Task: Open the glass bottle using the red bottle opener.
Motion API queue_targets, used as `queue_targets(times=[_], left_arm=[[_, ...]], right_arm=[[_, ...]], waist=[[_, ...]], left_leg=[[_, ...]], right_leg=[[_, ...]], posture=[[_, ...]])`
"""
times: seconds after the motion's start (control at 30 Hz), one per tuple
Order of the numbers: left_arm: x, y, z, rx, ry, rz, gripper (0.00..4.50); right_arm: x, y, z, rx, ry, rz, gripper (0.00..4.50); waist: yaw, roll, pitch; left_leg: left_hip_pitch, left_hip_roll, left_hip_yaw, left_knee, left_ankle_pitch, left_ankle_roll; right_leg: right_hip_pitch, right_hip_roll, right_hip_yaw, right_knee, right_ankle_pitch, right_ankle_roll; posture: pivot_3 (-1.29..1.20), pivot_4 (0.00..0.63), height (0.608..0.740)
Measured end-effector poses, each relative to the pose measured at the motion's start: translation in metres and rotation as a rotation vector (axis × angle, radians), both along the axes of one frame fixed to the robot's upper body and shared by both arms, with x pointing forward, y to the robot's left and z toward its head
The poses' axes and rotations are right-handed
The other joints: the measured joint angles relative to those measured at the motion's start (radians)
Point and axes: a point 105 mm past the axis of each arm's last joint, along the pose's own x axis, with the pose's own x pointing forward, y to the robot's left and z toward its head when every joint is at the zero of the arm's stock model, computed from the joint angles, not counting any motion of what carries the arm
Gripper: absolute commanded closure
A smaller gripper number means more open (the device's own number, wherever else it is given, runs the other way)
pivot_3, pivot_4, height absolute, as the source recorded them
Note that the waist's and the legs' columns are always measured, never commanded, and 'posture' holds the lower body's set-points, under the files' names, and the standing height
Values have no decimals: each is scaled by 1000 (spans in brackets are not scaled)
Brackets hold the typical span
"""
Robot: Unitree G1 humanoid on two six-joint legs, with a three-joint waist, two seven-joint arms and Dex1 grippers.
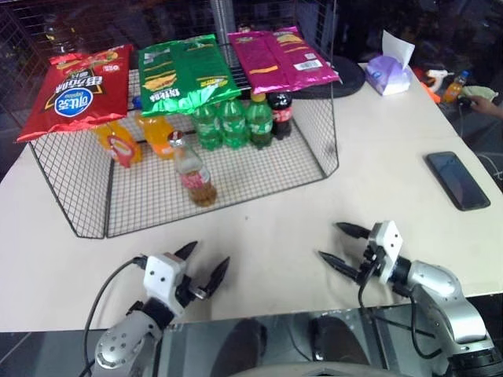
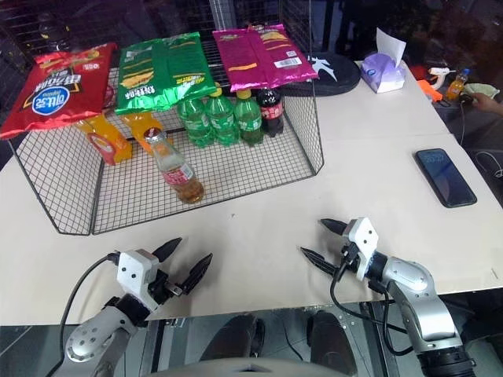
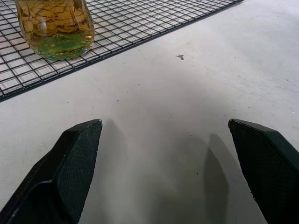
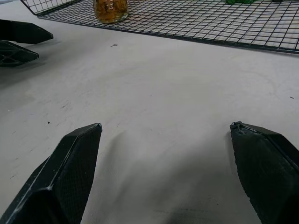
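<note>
1. Nearest, the left gripper (image 1: 206, 267) hangs just above the pale table (image 1: 299, 228) at the near left, its two black fingers spread wide with nothing between them.
2. The right gripper (image 1: 343, 244) is at the near right, turned toward the left, its fingers equally wide apart and empty over bare tabletop. The two grippers are well apart from each other.
3. Farther in, a black wire rack (image 1: 236, 177) sits on the left half of the table, its open front edge facing the grippers.
4. The glass bottle (image 1: 192, 171) stands on the rack's mesh floor near that front edge, left of centre, leaning a little to the left, with amber liquid, a red-and-white label and a small cap on its neck. The left wrist view shows its base (image 3: 55, 25) resting on the mesh, apart from the fingers.
5. I cannot make out the red bottle opener anywhere.
6. Behind the glass bottle, two orange bottles (image 1: 137, 135) lean at the left, green bottles (image 1: 232, 119) stand in the middle and a dark cola bottle (image 1: 281, 112) at the right.
7. On the rack's top lie a red snack bag (image 1: 77, 88), a green one (image 1: 185, 72) and a magenta one (image 1: 283, 56).
8. To the right, a black phone (image 1: 457, 179) lies flat; farther back stands a purple tissue pack (image 1: 390, 72).
</note>
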Motion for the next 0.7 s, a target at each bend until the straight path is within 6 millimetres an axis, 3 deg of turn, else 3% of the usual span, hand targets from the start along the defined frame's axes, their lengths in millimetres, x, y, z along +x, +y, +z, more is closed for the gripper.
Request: queue_targets(times=[0.7], left_arm=[[11,7,8,10,-35,7,0]], right_arm=[[5,-1,-6,12,-48,-1,77]], waist=[[-1,0,0]], left_leg=[[1,0,0,0,2,-3]], right_leg=[[0,1,0,1,0,0]], posture=[[0,150,740]])
